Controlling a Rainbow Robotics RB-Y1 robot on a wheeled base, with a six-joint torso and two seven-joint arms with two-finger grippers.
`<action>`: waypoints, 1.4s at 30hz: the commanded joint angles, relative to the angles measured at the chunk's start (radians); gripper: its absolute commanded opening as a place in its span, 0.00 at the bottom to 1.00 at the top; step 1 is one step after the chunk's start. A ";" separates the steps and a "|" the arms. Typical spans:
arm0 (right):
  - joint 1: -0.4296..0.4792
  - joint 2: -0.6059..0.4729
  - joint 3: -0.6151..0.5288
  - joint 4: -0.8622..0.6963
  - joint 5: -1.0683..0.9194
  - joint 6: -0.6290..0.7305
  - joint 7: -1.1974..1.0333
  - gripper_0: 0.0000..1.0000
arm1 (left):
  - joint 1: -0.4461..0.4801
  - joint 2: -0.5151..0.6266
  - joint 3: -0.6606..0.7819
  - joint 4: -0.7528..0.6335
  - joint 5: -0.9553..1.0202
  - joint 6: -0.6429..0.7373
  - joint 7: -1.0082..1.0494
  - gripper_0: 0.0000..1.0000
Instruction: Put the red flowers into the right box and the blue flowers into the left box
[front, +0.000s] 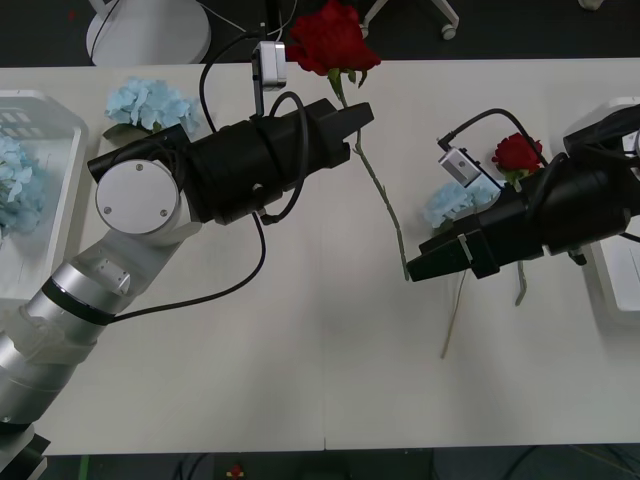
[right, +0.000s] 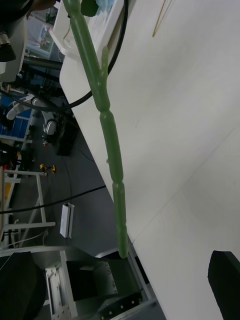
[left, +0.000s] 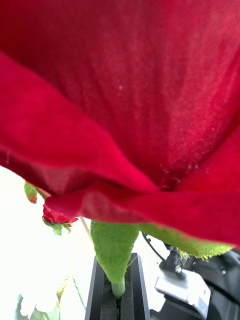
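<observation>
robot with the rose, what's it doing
It is sorting flowers. The left gripper is shut on a red rose just under the bloom, holding it over the table's far edge. The right gripper is at the lower end of that stem. Another rose and a blue flower lie beside the right arm; blue flowers already sit in the left box.

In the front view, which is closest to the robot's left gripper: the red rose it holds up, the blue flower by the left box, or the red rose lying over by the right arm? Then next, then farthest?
From the left gripper:
1. Held red rose, stem in the fingers, bloom just beyond.
2. Blue flower, on the table beside the left box.
3. Other red rose, on the table behind the right gripper.
2 and 3 are nearly even.
</observation>
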 joint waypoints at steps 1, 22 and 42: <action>0.001 0.080 -0.022 -0.025 0.040 -0.035 -0.039 1.00 | -0.040 -0.012 -0.005 -0.037 0.017 -0.016 0.046 0.00; -0.019 0.120 -0.022 -0.031 0.062 -0.031 -0.152 0.00 | -0.040 -0.008 -0.005 -0.037 0.019 -0.023 0.046 0.00; -0.040 0.088 -0.022 -0.031 0.085 -0.031 -0.207 0.00 | 0.061 0.123 0.155 -0.096 0.115 0.161 0.014 0.90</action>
